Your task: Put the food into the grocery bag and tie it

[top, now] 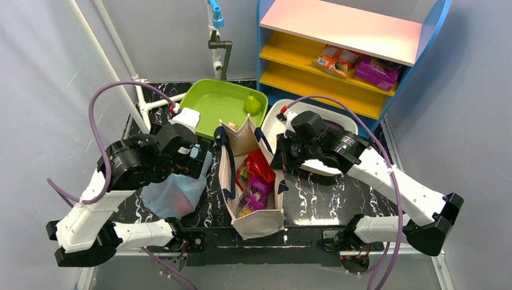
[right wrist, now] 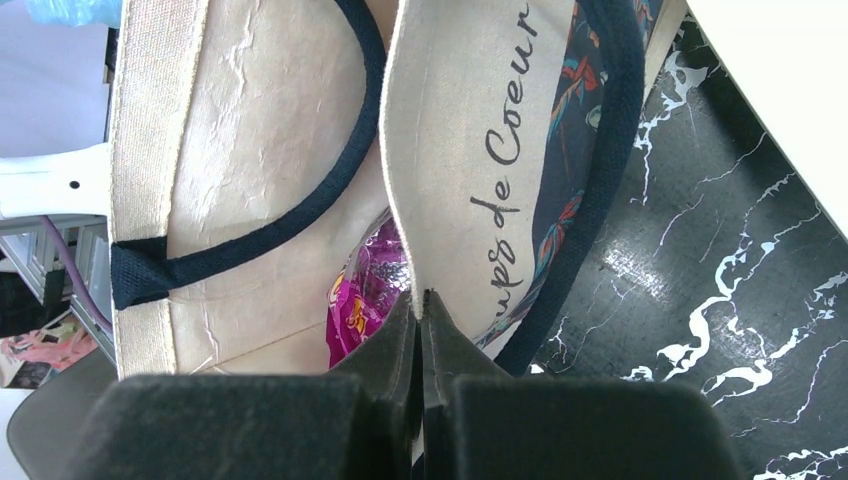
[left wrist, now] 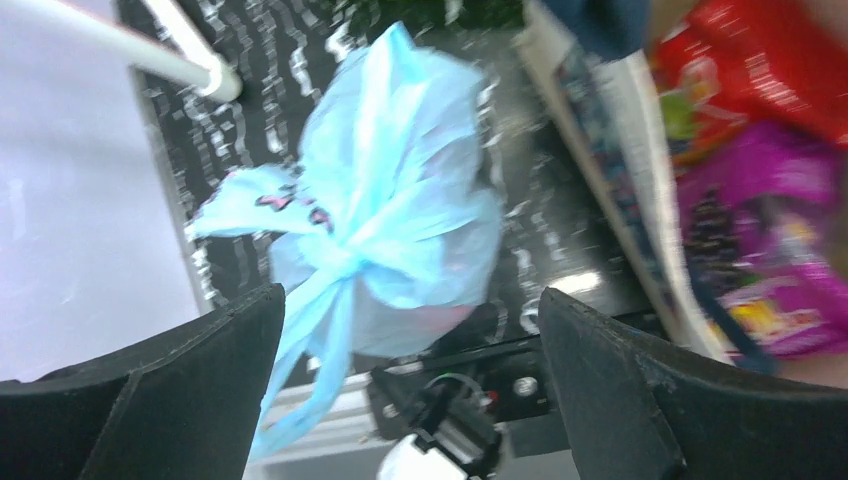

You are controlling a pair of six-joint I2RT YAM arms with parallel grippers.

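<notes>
The light-blue grocery bag (top: 172, 192) lies on the table at the left, its handles drawn into a knot (left wrist: 345, 262). A reddish shape of food (top: 180, 203) shows faintly through the plastic; the single pieces cannot be told apart. My left gripper (top: 194, 157) is open and empty well above the bag; in the left wrist view (left wrist: 410, 300) the bag (left wrist: 400, 200) lies beyond the spread fingers and touches neither. My right gripper (top: 276, 158) is shut on the top edge of the beige canvas tote (right wrist: 450, 150), as the right wrist view (right wrist: 421, 300) shows.
The tote (top: 256, 226) stands in the middle, holding a red packet (top: 259, 166) and a purple packet (top: 256, 193). Behind it are a green tray (top: 211, 103) with a pear (top: 252, 104) and a white basin (top: 341, 121). A shelf (top: 338, 57) with snack packs stands at the back right.
</notes>
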